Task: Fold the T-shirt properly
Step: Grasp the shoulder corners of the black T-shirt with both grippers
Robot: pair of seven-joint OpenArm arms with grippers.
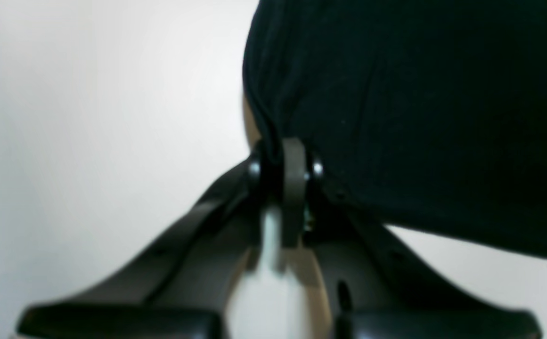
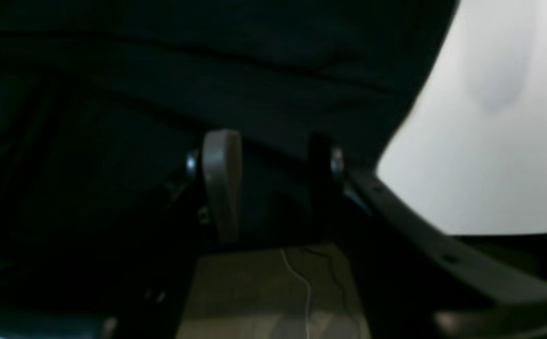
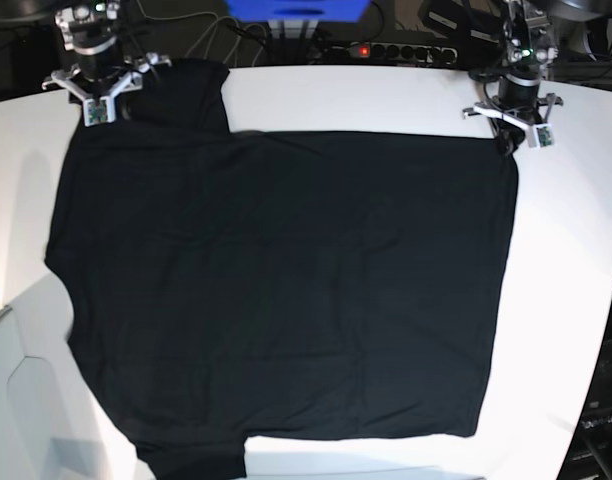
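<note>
Soft matte black T-shirt flat on white table. Left pincer pinches its corner edge; right pincer agape over cloth.

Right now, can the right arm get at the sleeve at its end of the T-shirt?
Probably yes. The right gripper hangs over that sleeve of the T-shirt, jaws apart above black cloth, with nothing between them and the fabric.

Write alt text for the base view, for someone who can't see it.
A large black T-shirt lies spread nearly flat on a white table, seen from above. The left gripper pinches the shirt's far corner at upper right; the right gripper sits over the sleeve at upper left.
</note>
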